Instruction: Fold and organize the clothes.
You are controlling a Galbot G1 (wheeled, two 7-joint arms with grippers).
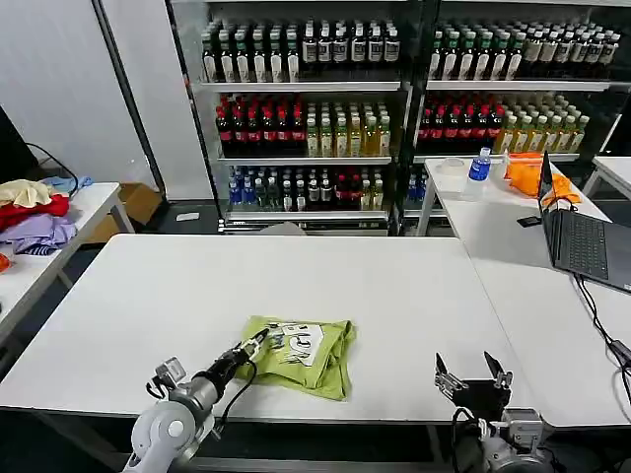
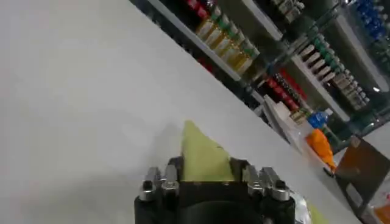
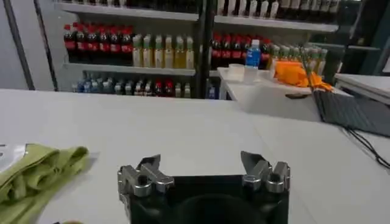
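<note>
While both arms sit low at the near edge of the white table (image 1: 148, 296), the scene reads as follows:

Left gripper (image 1: 258, 340): at the left side of the folded shirt, its slim fingers drawn together with the cloth's edge pinched between them; in the left wrist view (image 2: 207, 178) a lime corner of fabric rises between the finger bases.

Right gripper (image 1: 472, 375): poised by the table's near edge, toward the right corner, well apart from the shirt; its fingers stand wide apart with nothing between them, as the right wrist view (image 3: 204, 170) also shows.

Lime T-shirt (image 1: 301, 353): lies folded into a rough rectangle on the table, close to the near edge and about midway along it, white printed graphic facing up; its rumpled right side appears in the right wrist view (image 3: 36, 173).

Laptop (image 1: 582, 236): open on the adjoining table to the right.

Garment heap (image 1: 35, 212): red, purple and cream pieces piled on a side table at the left.

Orange cloth (image 1: 527, 172): at the far end of the right table, beside a blue-capped bottle (image 1: 479, 166).

Drink shelves (image 1: 306, 108): rows of bottles behind the tables.
</note>
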